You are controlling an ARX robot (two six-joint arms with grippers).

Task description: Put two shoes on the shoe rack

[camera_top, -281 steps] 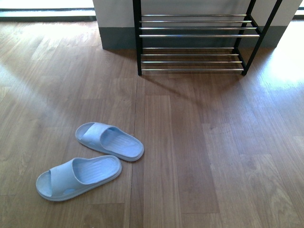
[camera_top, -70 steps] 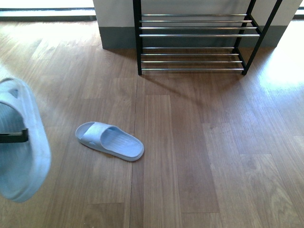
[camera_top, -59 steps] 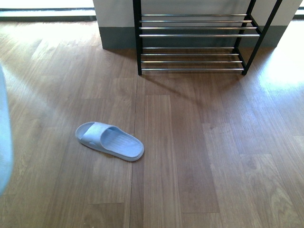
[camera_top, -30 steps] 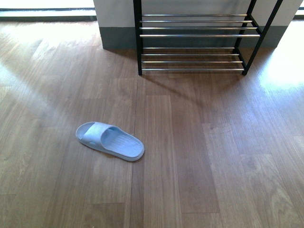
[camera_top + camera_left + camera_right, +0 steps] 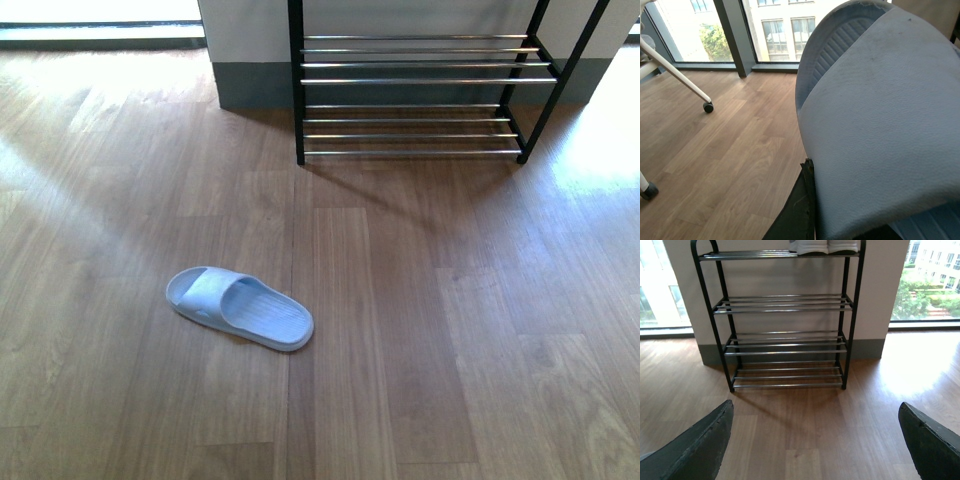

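Observation:
One pale blue slide [image 5: 240, 307] lies on the wooden floor, left of centre in the front view. My left gripper is shut on the other pale blue slide [image 5: 880, 120], which fills the left wrist view; one black finger [image 5: 800, 210] shows at the slide's strap edge. This slide and both arms are out of the front view. The shoe rack [image 5: 420, 82] stands against the wall ahead; it also shows whole in the right wrist view [image 5: 785, 340]. A pair of sneakers [image 5: 824, 246] sits on its top tier, only partly in frame. My right gripper [image 5: 815, 445] is open and empty, facing the rack.
A grey-based white wall [image 5: 245, 60] stands behind the rack. A wheeled chair base [image 5: 675, 75] and floor-to-ceiling windows [image 5: 770, 25] show in the left wrist view. Wooden floor [image 5: 430, 300] lies between me and the rack.
The slide nearer me was lifted off the floor by my left gripper and carried out of the front view to the left. The front view has shifted slightly; the other slide stayed put.

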